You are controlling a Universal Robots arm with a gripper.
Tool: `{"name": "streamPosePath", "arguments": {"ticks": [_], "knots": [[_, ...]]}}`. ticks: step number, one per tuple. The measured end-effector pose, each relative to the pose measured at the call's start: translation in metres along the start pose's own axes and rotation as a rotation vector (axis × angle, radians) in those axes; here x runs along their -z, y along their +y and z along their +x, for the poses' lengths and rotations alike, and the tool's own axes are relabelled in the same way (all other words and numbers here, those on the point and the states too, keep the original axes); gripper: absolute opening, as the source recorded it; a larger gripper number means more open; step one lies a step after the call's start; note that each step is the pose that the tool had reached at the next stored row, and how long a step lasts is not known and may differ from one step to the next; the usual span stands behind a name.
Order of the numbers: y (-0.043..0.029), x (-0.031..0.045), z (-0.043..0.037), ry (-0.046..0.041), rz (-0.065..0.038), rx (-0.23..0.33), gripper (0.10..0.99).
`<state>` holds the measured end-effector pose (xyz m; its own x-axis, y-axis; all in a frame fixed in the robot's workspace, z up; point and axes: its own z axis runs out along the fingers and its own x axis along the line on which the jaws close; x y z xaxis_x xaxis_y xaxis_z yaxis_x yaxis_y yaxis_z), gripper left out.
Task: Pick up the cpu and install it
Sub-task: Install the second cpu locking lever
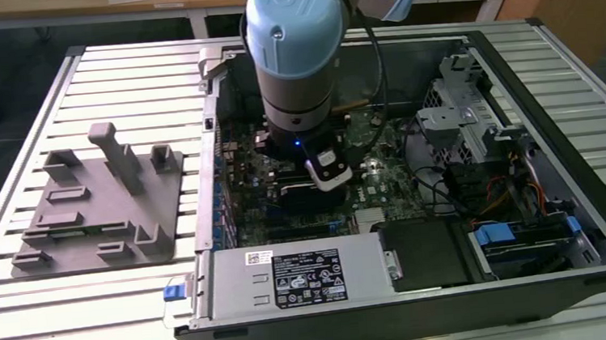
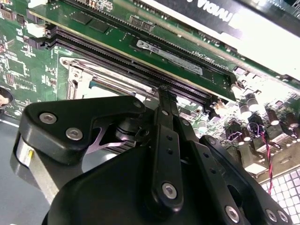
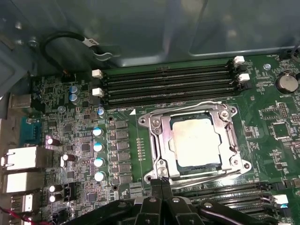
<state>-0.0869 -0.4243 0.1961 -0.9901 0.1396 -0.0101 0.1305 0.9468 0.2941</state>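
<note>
1. Already the cpu (image 3: 194, 142) lies flat inside the motherboard socket (image 3: 159, 136), its silvery top plate facing up and the metal frame around it; judging by this, the placing part of the task looks done.
2. The claw (image 3: 161, 182) hangs just beside the socket's near edge, its two black fingers (image 3: 154, 187) pressed together with nothing between them. It has hold of nothing.
3. In the second wrist view the same closed fingers (image 2: 166, 117) point toward the socket frame (image 2: 82, 77), which sits just beyond their tips.
4. What remains is hard to judge: I cannot tell whether the frame is clamped down over the chip or merely resting on it, nor whether the thin wire lever (image 3: 206, 104) along the socket's far side is latched.
5. In the exterior view the arm (image 1: 294, 57) stands over the open computer case (image 1: 565, 198) and covers the socket, so the chip is hidden there.
6. The grey fixture block (image 1: 95, 207) sits on the slatted surface (image 1: 55, 319), well apart from the claw, outside the case.
</note>
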Motion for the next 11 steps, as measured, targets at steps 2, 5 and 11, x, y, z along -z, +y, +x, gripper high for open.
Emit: {"name": "streamPosePath", "arguments": {"ticks": [2,5,11], "knots": [[0.0002,-0.0006,0.0004,0.0001,-0.001,0.000,0.106],[0.0008,-0.0016,0.0012,0.0001,-0.001,0.000,0.106],[0.0016,-0.0031,0.0038,0.0002,-0.001,0.000,0.106]]}}
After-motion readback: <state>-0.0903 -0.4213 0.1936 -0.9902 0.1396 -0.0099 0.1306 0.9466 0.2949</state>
